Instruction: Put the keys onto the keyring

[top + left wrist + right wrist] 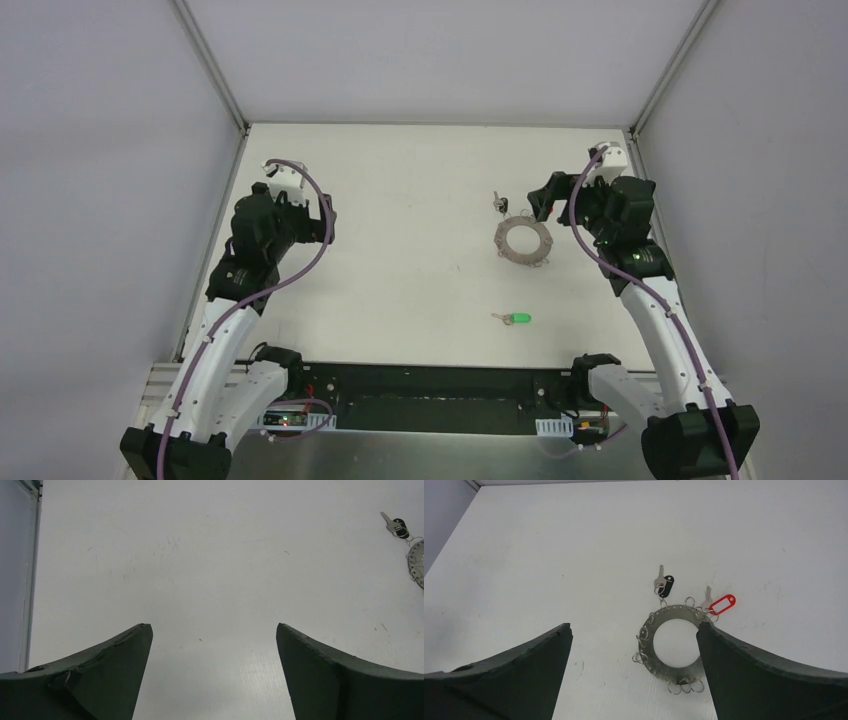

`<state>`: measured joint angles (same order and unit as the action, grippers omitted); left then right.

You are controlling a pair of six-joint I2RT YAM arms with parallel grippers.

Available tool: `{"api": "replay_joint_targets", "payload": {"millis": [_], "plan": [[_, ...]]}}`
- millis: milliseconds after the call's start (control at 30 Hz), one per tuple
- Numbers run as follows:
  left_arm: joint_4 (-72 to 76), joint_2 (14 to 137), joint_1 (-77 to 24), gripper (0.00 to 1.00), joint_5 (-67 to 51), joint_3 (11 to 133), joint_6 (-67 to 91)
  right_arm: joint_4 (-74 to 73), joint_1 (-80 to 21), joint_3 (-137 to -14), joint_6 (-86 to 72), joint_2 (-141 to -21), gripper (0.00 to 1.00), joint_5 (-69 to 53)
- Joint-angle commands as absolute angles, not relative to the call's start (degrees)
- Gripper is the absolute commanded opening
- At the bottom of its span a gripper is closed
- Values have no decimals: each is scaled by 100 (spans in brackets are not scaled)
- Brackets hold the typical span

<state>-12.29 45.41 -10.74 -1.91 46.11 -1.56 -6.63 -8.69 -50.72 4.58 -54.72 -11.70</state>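
The right pincer is spread wide and holds nothing. In its wrist view it hangs over the keyring, its right finger hiding the ring's right edge. It doesn't look lined up to pin or lift the ring yet, I'd say. A black-headed key lies at the ring's upper rim and a red-tagged key at its upper right, each touching a wire loop; whether they're hooked on I can't tell. The green key lies well apart, lower centre of the overhead view, so it probably comes next. The right arm runs up the right side, elbow bent, wrist turned left. The left pincer, equally wide and empty, points across the bare surface, its arm folded at left, seemingly waiting.
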Motion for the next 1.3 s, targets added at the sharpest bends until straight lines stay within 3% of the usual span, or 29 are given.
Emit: {"api": "replay_joint_targets", "payload": {"millis": [0,467,700,800,933,1267], "plan": [[-929,4361,-1011,99,-330,4588,-18,-454,-728,-5037,448,-5359,100,-1542],[-1311,4590,-1011,99,-919,4838,-78,-786,-642,-4959,1085,-5382,100,-2624],[-1716,4959,-1011,99,-1806,5005,-282,-2526,-700,-5209,2642,-5448,100,-3989],[-1945,5133,-1011,99,-2362,5030,-388,-3160,-926,-5122,3113,-5435,100,-3799],[-2007,5306,-1020,99,-2975,4941,-498,-3377,-1740,-4846,3316,-5372,100,-2686],[-1974,5352,-1020,99,-3049,4821,-653,-3683,-2757,-4408,3624,-5777,97,-1756]]}}
